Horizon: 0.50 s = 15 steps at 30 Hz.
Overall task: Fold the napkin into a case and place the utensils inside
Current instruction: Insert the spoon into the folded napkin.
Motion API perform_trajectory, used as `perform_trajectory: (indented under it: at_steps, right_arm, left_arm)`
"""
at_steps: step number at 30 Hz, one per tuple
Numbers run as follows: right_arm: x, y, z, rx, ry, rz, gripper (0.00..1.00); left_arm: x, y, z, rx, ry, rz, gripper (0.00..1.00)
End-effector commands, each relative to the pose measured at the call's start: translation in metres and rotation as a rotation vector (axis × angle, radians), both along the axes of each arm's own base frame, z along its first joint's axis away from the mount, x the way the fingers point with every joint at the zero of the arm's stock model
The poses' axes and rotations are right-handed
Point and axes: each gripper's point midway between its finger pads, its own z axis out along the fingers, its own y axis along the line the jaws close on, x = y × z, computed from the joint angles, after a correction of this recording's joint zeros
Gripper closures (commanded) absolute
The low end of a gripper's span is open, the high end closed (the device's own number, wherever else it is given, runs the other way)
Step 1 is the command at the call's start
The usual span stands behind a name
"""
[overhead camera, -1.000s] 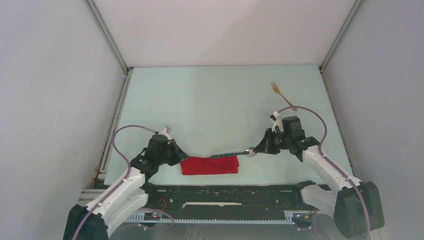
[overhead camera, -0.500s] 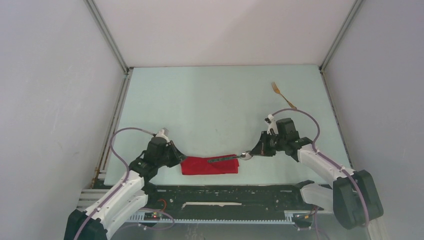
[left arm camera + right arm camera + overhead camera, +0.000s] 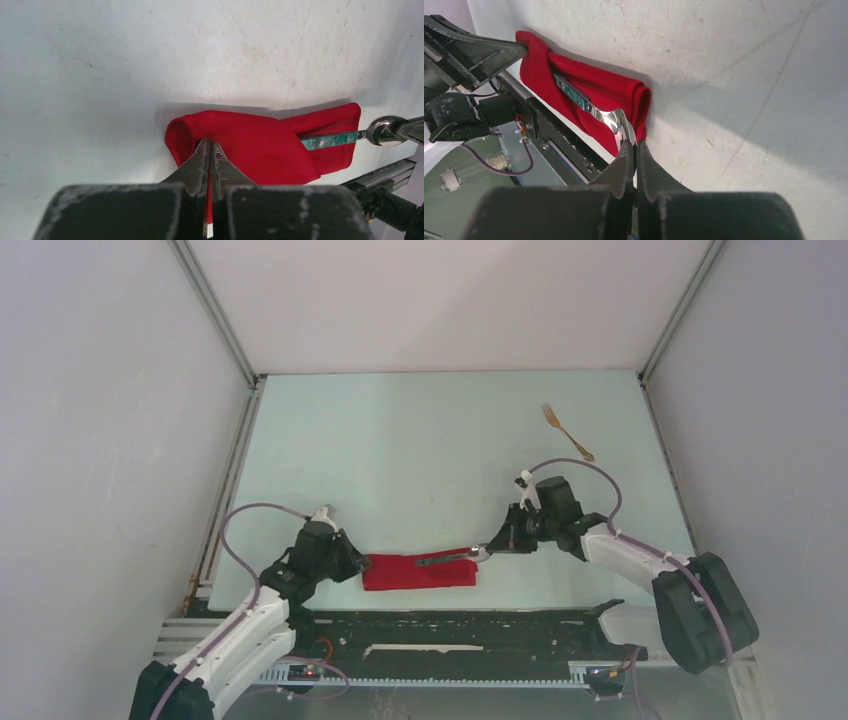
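You have the napkin case [image 3: 420,571] lying flat at the 6 o'clock edge of the pale green worktop [image 3: 420,440]. It is a narrow bright red strip running from 9 o'clock to 3 o'clock. The spoon [image 3: 447,558] enters it from the 3 o'clock end. Its dark teal handle lies along a fold in the cloth layers, and its silver bowl sticks out just past the cloth. How much of the handle is truly covered cannot be told.

Your right gripper [image 3: 490,548] has its fingers pressed together, pinching the spoon by the bowl. Your left gripper [image 3: 358,565] is at the case's 9 o'clock end, its fingers closed on a pinch of the red cloth, anchoring that end. The gold-bronze fork [image 3: 567,432] lies alone at about 2 o'clock on the worktop, well apart from both arms.

The folding looks done, and the step in hand appears to be sliding the first utensil into the case. Next, you would likely push the spoon further toward 9 o'clock while the left gripper holds the cloth against dragging. Then release the bowl and reach out to 2 o'clock for the fork.
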Motion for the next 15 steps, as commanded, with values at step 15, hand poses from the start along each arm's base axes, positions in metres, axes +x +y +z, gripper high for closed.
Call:
perform_trajectory:
  at_steps: [15]
  right_arm:
    - [0.008, 0.046, -0.011, 0.064, 0.055, -0.053, 1.0]
  left_arm:
    - [0.006, -0.001, 0.003, -0.006, -0.028, 0.011, 1.0]
